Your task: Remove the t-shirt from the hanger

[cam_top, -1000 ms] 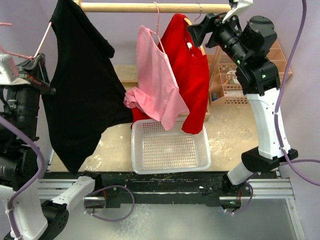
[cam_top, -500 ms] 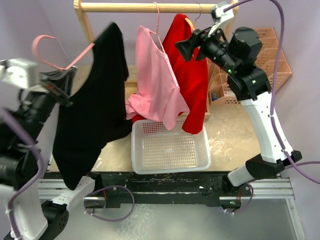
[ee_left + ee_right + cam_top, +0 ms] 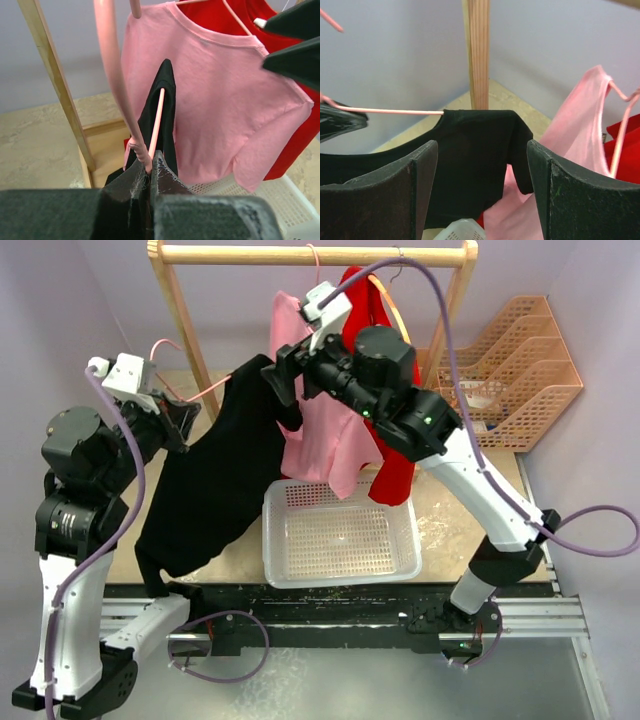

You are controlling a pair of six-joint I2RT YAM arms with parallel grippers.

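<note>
Top external, desk: Where's the black t-shirt (image 3: 215,475)?
Caption: Draped on the pink hanger (image 3: 114,75), off the rail (image 3: 300,254); left gripper (image 3: 148,170) clamped on the hanger, right gripper (image 3: 481,150) spread wide. Cloth looks light, limp; probably best pinched at the shoulder

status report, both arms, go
Left gripper shut on hanger. Right gripper open at black tee shoulder. Tee on hanger, off rail. Pink tee close behind.

Soft, even light — close foregrounds blurred, shadows faint.
</note>
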